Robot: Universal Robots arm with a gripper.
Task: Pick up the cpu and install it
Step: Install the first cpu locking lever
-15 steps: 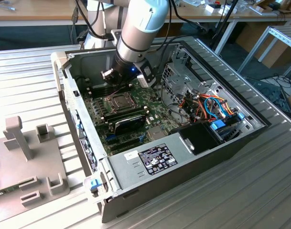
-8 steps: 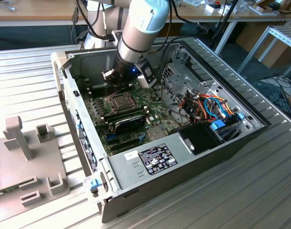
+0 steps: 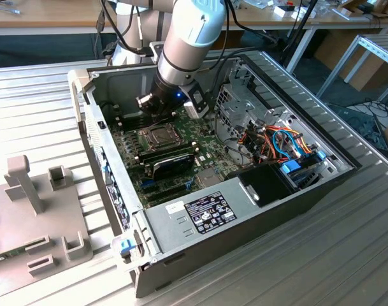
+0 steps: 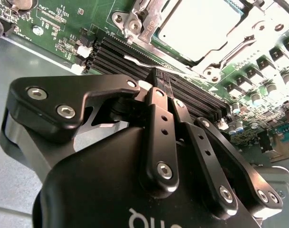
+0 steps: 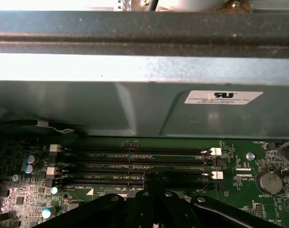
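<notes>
fingertips of the black gripper (image 4: 159, 78) met in a narrow point in the second wrist view, the two linkage fingers (image 4: 158, 137) drawn together with no gap visible and nothing seen pinched between them; whether some thin piece sat at the very tip could not be made out. in the first wrist view the gripper (image 5: 151, 178) rose from the lower edge of the frame, its body cut off, tip just over the long black memory slots (image 5: 135, 166). in the exterior view the gripper (image 3: 157, 109) was largely hidden under the grey and pale blue arm (image 3: 190, 35), in the upper middle of the frame, above the green motherboard (image 3: 133, 150). the cpu (image 4: 201, 26), a flat dull silver square washed nearly white by glare, lay in the hinged metal socket frame (image 4: 144, 21) at the top of the second wrist view, its far corner cropped; in the exterior view it sat at frame centre (image 3: 157, 135), just below the gripper. the open computer case (image 3: 295, 191) of ribbed sheet metal rested on a slatted aluminium table (image 3: 28, 108).
</notes>
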